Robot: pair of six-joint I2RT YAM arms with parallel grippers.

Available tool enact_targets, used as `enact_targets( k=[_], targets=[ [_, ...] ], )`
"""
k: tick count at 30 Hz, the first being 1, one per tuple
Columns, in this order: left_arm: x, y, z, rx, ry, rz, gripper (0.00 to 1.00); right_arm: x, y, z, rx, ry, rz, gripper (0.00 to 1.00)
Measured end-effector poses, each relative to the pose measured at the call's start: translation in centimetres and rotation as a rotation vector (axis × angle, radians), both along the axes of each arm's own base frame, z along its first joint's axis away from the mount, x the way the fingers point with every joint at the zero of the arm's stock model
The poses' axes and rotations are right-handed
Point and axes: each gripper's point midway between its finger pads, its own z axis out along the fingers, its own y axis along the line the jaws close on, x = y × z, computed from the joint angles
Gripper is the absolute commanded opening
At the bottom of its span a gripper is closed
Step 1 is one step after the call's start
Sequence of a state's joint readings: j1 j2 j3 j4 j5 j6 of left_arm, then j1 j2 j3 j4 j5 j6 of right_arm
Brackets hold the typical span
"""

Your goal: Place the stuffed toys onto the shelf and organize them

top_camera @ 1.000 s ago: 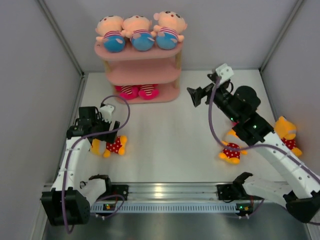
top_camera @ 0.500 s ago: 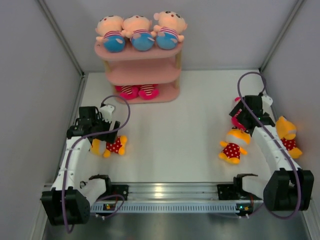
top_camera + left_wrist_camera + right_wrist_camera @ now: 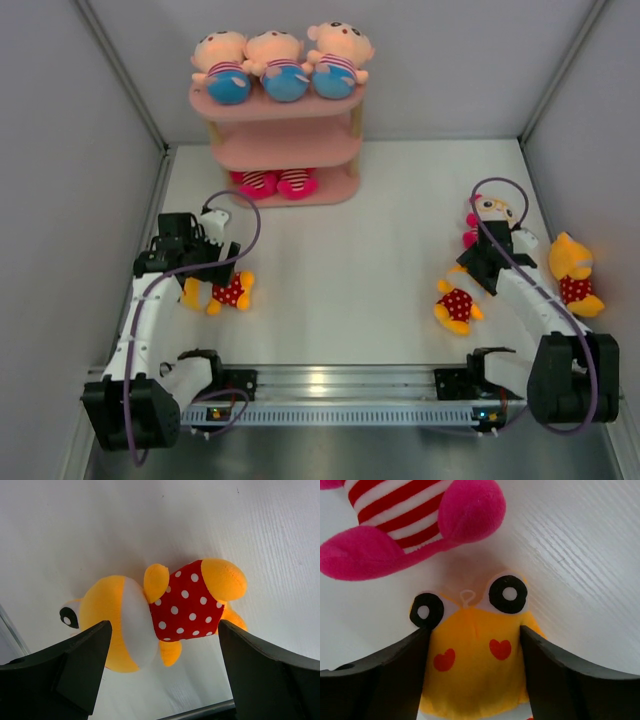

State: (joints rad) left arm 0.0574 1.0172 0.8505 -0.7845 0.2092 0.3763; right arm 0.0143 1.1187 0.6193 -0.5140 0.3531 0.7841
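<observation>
The small three-tier pink shelf with oval boards and pale wooden posts (image 3: 285, 152) stands at the far edge of the white table (image 3: 340, 260). Three peach-headed plush dolls in striped shirts and blue bottoms (image 3: 282, 66) sit side by side on its top board. Two pink-and-white plush toys with red-striped bodies (image 3: 278, 183) lie on the bottom board.

The left pincer (image 3: 164, 626) hangs over a yellow plush toy in a red polka-dot dress (image 3: 182, 607), which lies on its side on the table at the near left. Its jaws stand wide open, one finger on each side of the toy, holding nothing.

The right pincer (image 3: 474, 630) is down on a second yellow polka-dot plush toy (image 3: 472, 665) at the near right. Its jaws are set wide but have closed in on the toy's head, with each dark finger (image 3: 390, 675) against one side of it, just below the black-ringed eyes. Just beyond that head lies a third pink-and-white striped plush toy (image 3: 415, 520); whether the two touch cannot be told. A third yellow polka-dot plush toy (image 3: 572, 270) lies by the table's right edge, apart from the others.
</observation>
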Motion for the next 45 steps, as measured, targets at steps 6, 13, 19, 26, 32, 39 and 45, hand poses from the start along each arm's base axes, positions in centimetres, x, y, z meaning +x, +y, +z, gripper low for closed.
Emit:
enact_targets(
  k=[6, 13, 19, 26, 32, 39, 45],
  targets=[
    [0.0, -0.1, 0.0, -0.005, -0.001, -0.007, 0.91, 0.9, 1.8, -0.1, 0.014, -0.015, 0.060, 0.02],
    [0.1, -3.4, 3.7, -0.114, -0.035, -0.188, 0.78, 1.6, 9.0, 3.5, 0.162, -0.136, 0.205, 0.00],
    [3.8, -7.4, 13.5, 0.015, -0.327, -0.519, 0.87, 4.7, 17.4, 10.7, 0.342, -0.290, 0.311, 0.00],
    [1.2, -15.1, 16.0, 0.225, -0.546, -1.123, 0.90, 7.7, 24.1, 12.9, 0.434, -0.284, 0.334, 0.00],
    [0.0, -24.0, 15.4, 0.240, -0.602, -1.452, 0.92, 8.0, 28.2, 10.3, 0.493, -0.183, 0.338, 0.00],
    [-6.1, -30.6, 9.7, 0.286, -0.542, -1.826, 0.95, 8.1, 29.2, 9.5, 0.524, -0.151, 0.324, 0.00],
    [-6.4, -31.2, 8.2, 0.329, -0.490, -1.835, 0.86, 7.9, 29.3, 10.3, 0.532, -0.168, 0.333, 0.00]
  ],
)
